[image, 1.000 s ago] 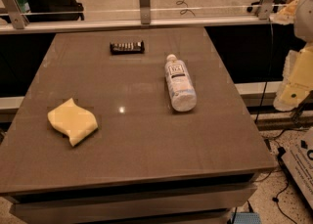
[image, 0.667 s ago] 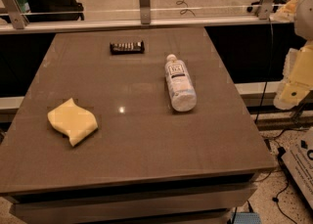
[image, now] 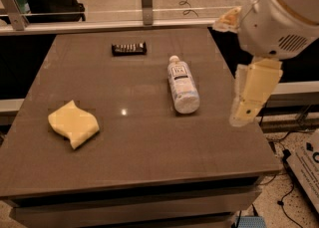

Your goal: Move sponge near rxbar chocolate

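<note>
The pale yellow sponge (image: 73, 124) lies flat on the front left of the brown table (image: 134, 152). The rxbar chocolate (image: 129, 48), a small dark bar with pale lettering, lies at the back middle of the table, far from the sponge. My gripper (image: 242, 116) hangs from the white arm (image: 279, 13) at the right edge of the table, pointing down, well to the right of the sponge and holding nothing that shows.
A clear plastic bottle (image: 182, 85) with a white label lies on its side right of centre, between the gripper and the sponge. A glass barrier with a metal rail (image: 99, 23) runs along the table's far edge. Cables lie on the floor at right (image: 289, 157).
The arm and gripper have moved left and forward, from off the table's right side to over its right edge. The sponge, bar and bottle have not moved.
</note>
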Tool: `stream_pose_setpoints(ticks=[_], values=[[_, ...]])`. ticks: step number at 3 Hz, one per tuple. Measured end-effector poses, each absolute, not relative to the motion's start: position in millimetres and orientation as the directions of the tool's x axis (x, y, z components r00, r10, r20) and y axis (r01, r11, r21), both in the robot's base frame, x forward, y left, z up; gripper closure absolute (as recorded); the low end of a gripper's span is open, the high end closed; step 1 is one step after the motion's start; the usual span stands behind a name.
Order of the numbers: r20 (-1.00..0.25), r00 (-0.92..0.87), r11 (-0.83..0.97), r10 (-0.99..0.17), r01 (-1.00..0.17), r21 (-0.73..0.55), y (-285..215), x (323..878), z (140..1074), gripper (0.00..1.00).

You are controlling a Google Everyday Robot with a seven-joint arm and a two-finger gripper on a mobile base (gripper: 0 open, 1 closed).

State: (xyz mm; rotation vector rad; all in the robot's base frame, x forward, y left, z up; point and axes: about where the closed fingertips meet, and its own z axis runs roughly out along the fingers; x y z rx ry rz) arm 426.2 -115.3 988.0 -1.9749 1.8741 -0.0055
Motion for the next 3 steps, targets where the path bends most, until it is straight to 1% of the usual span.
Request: stream_pose_setpoints(ticks=[1, 2, 3], values=[[-0.336, 0.275, -0.166, -0.901, -0.933, -0.321, -52, 403, 987, 0.00], [-0.399, 0.437, -0.298, -0.806, -0.883, -0.363, -2, 381, 984, 0.00], [-0.386, 0.488, -0.331, -0.783, -0.852, -0.404, 9, 370, 1000, 0.00]])
